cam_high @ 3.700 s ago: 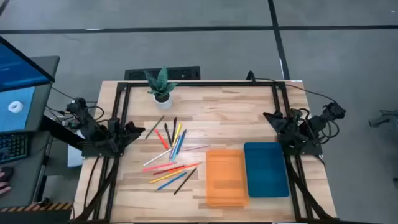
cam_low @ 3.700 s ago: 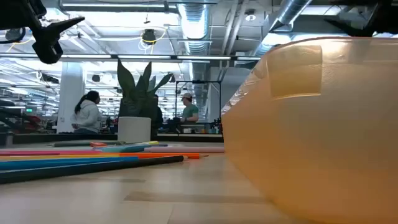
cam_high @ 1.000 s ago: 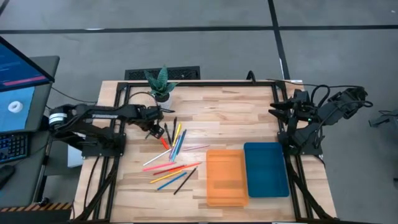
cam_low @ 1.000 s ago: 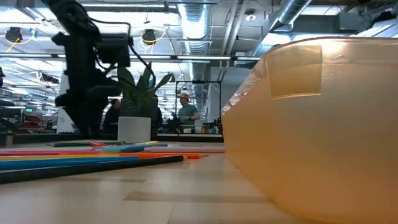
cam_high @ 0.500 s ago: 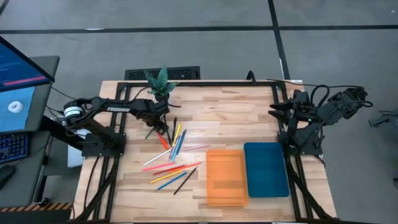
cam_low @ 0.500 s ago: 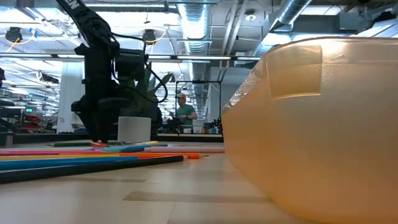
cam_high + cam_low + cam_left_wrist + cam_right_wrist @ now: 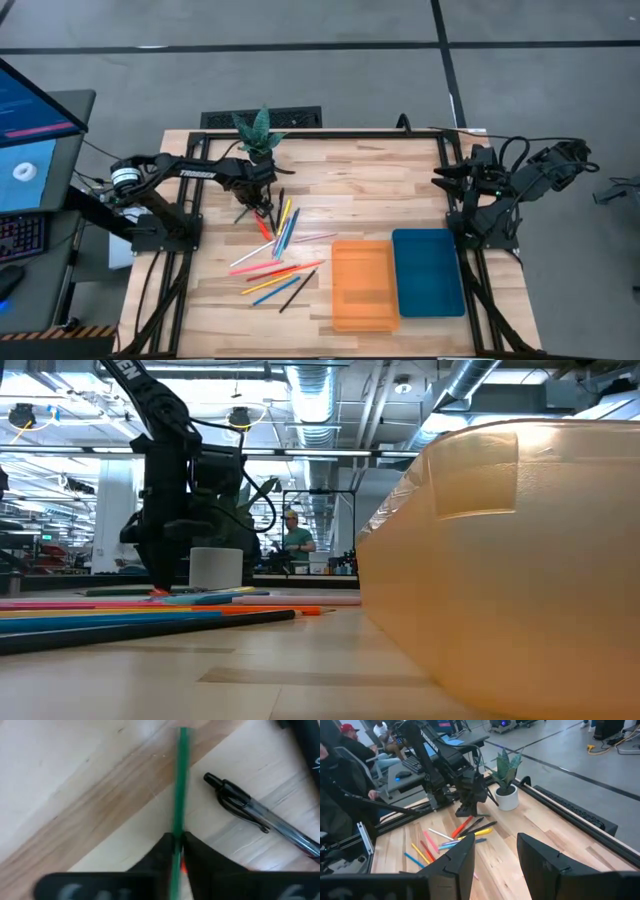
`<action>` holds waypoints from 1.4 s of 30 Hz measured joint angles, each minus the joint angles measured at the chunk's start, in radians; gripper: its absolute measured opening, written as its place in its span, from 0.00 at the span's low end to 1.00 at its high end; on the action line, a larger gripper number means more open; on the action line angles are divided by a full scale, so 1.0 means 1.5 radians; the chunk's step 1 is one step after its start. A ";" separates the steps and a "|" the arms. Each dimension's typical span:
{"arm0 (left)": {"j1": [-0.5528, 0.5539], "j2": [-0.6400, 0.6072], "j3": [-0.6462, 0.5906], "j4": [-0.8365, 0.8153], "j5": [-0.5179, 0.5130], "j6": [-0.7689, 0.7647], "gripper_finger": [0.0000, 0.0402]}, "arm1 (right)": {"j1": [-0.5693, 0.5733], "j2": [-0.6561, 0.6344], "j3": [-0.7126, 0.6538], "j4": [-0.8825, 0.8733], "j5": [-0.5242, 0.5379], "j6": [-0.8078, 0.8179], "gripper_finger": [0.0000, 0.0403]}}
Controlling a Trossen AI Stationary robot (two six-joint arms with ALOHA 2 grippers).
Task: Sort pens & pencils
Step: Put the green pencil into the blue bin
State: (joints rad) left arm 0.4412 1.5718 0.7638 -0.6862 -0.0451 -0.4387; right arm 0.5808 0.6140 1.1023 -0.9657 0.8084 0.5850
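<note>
left gripper: we see its fingers pinching a green pencil, clear pen just beside
right gripper: fingers spread, waiting well apart from the pile

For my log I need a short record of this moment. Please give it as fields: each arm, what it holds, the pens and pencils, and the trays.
left gripper: down on the table near the potted plant, fingers shut on a green pencil
right gripper: raised at the table's right edge, fingers open, holding nothing
pens & pencils: loose on the wood, left of the trays
orange tray: nothing in it
blue tray: nothing in it, beside the orange tray
</note>
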 joint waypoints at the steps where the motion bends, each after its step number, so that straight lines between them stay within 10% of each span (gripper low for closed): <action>1: 0.000 -0.003 0.001 0.000 -0.002 0.000 0.03 | 0.000 0.000 0.000 0.000 0.000 0.000 0.42; 23: -0.133 -0.202 0.256 0.053 -0.033 -0.130 0.01 | -0.039 0.103 0.000 0.167 -0.004 -0.106 0.42; 31: -0.253 -0.235 0.342 0.330 -0.139 -0.055 0.01 | -0.149 0.228 0.000 0.388 -0.162 -0.201 0.47; 42: -0.313 -0.190 0.364 0.438 -0.173 -0.012 0.00 | -0.285 0.402 0.098 0.485 -0.303 -0.318 0.66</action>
State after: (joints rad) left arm -0.0286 1.2871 1.3092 -0.0297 -0.3039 -0.4571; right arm 0.1538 1.2163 1.2490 -0.2380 0.3541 0.1079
